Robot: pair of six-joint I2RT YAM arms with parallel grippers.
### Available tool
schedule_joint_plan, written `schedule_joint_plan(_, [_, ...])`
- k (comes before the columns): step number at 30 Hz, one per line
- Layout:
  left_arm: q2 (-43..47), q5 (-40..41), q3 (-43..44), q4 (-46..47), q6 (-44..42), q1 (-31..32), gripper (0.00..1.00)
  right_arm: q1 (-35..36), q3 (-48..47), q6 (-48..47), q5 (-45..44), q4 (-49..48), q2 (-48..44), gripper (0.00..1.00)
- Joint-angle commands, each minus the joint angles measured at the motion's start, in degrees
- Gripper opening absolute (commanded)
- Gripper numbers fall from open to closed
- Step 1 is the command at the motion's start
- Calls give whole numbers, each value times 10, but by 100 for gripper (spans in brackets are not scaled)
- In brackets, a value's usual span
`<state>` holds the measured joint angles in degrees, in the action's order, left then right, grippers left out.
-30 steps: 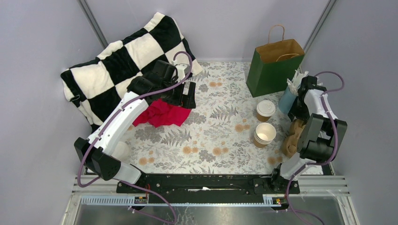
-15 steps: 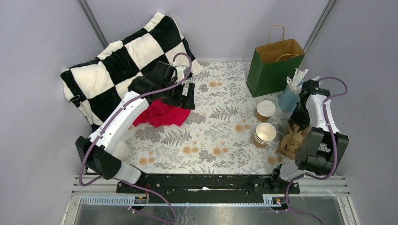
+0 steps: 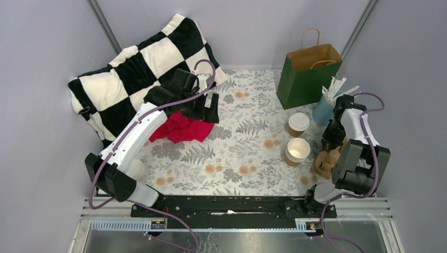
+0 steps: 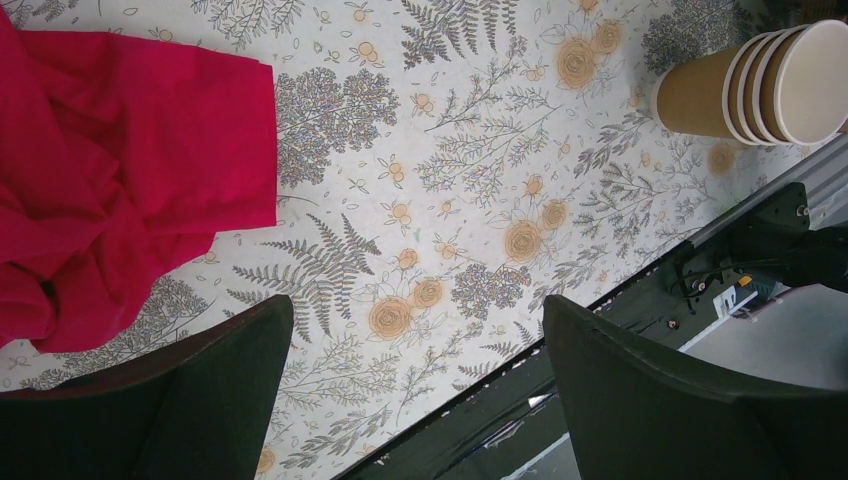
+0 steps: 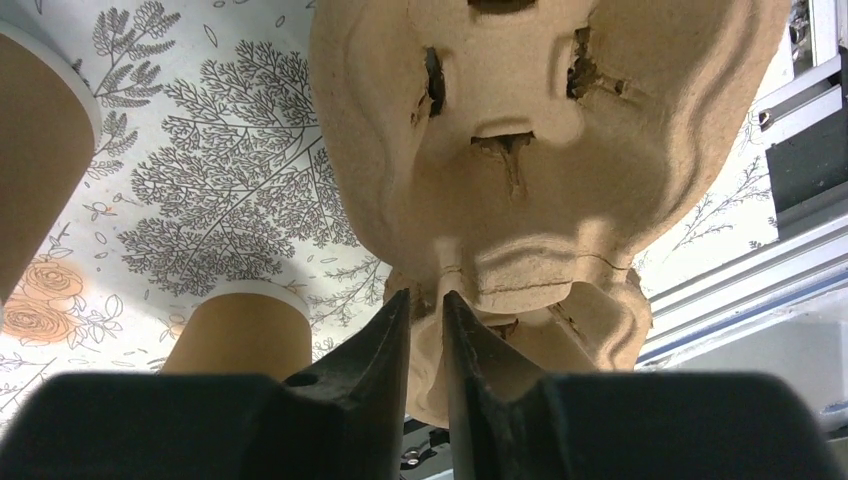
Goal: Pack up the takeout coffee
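Note:
The takeout coffee (image 3: pixel 298 124), a brown cup with a white lid, stands upright right of the table's centre. The molded cardboard cup carrier (image 3: pixel 327 159) lies near the right edge and fills the right wrist view (image 5: pixel 530 150). My right gripper (image 3: pixel 334 141) points down at the carrier. In the wrist view this right gripper (image 5: pixel 427 300) has its jaws nearly together, just above the carrier. My left gripper (image 3: pixel 208 108) hovers far from the cup, over the red cloth (image 3: pixel 182 127). This left gripper (image 4: pixel 415 330) is wide open with only tablecloth between the fingers.
A stack of lidless brown cups (image 3: pixel 298 150) stands just in front of the lidded cup, also in the left wrist view (image 4: pixel 760 80). A green paper bag (image 3: pixel 308 74) stands open at the back right. A blue holder with straws (image 3: pixel 322 108) is beside it. A checkered blanket (image 3: pixel 137 74) fills the back left.
My right gripper's jaws have narrowed above the carrier. The carrier went from tilted up beside the arm to lying lower on the table. The left arm has not moved.

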<state>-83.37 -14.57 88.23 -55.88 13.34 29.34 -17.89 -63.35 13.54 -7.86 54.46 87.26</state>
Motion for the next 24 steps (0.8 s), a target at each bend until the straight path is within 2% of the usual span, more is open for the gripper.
schedule_joint_plan(1, [3,-8,1,16,-2,-2,99,0,1,2,-7,-15,4,24])
schedule_joint_plan(8, [4,-8,0,16,-2,-2,99,0,7,6,-14,-16,6,17])
schedule_joint_plan(12, [5,-9,-1,17,-2,-2,99,0,16,6,-20,-14,0,21])
schedule_joint_plan(17, [7,-9,-4,16,-2,-2,99,0,20,6,-22,-12,-1,20])
schedule_joint_plan(24, [9,-8,-4,16,-2,-2,99,0,-5,15,-44,11,-9,10])
